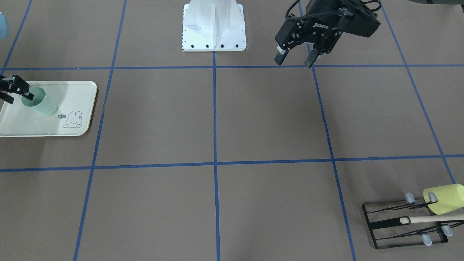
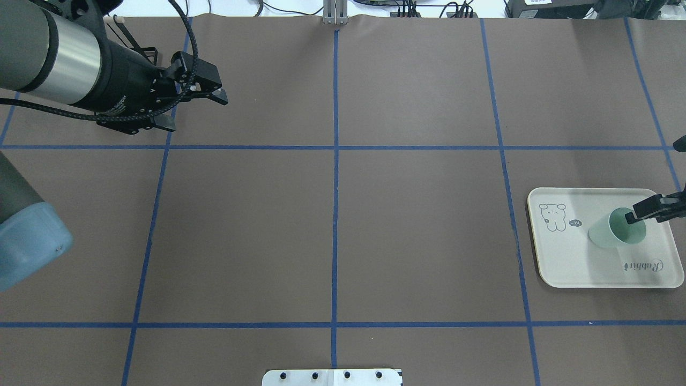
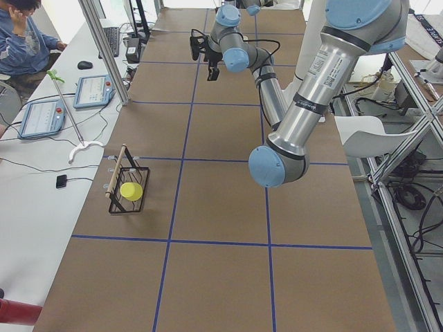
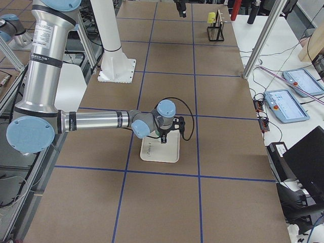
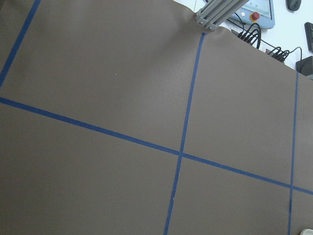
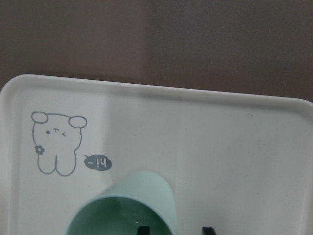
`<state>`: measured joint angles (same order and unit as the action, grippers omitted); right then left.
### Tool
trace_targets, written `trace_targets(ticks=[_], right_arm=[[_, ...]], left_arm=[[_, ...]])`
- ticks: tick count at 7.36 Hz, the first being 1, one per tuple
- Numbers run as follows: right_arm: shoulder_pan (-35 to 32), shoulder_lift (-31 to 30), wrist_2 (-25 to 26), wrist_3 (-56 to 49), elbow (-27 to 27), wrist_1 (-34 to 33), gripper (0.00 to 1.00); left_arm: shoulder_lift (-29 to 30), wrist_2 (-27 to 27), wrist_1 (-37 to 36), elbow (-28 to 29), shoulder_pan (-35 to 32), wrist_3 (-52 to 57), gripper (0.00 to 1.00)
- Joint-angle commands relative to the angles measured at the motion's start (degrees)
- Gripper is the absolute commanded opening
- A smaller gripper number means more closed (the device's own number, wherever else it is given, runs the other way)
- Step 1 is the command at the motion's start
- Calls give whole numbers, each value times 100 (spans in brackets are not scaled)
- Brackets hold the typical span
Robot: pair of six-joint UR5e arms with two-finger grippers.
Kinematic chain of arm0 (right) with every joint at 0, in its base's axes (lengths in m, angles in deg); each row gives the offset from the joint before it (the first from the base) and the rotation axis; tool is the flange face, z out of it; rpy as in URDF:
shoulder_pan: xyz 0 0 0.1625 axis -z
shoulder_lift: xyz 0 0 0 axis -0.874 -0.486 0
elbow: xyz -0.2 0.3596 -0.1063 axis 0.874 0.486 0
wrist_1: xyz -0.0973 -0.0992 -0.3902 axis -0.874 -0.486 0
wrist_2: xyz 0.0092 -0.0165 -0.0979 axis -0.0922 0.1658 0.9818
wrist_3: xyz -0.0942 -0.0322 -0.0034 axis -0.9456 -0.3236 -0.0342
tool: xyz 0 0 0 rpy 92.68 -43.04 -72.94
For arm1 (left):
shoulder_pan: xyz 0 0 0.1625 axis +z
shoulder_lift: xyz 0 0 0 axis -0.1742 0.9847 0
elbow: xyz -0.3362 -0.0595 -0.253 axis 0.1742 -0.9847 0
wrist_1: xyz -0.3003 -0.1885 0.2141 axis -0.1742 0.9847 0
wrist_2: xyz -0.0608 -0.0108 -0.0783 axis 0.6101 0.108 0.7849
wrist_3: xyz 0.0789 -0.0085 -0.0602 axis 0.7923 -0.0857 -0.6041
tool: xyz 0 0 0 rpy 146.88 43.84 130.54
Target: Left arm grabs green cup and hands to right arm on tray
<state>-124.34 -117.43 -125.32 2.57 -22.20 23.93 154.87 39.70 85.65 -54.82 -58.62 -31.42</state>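
Overhead exterior: seeing the green cup (image 2: 611,233) standing mouth-up on the tray (image 2: 568,268) at the table's (image 2: 418,214) right end. Noting the right gripper (image 1: 18,98) straddling its rim, fingers apart, one dipping inside. Spotting the left gripper (image 2: 193,111) hanging spread, empty, well apart. Finding a black wire rack (image 1: 377,224) holding a yellow-green cup (image 1: 444,199) and wooden stick (image 1: 431,218) on blue-taped brown paper.
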Motion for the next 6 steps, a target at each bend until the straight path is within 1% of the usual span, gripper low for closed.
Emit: trace_targets(ticks=[1,2,3,4,5,6], right_arm=[[-538,-24,-185,-8,-374,0,100],[-715,-24,-186,-138,-436,-9,100],[-899,-24,-186,-401,-428,-114,100],[-1153,-24,-186,-830,-462,-402,100],[-1521,-24,-195,-1478,-472,-753,100],[-1934,-15,-212,-2285,-472,-1235,100]], left_arm=[[-91,5,-547,-9,-36,935,100],[-222,-4,-873,-70,-106,1602,100],[-806,-4,-902,-427,-133,2296,100],[-1238,31,-868,-570,-368,2955,100],[-1652,171,-841,-632,-675,3545,100],[-2047,677,-832,-607,-1226,4308,100]])
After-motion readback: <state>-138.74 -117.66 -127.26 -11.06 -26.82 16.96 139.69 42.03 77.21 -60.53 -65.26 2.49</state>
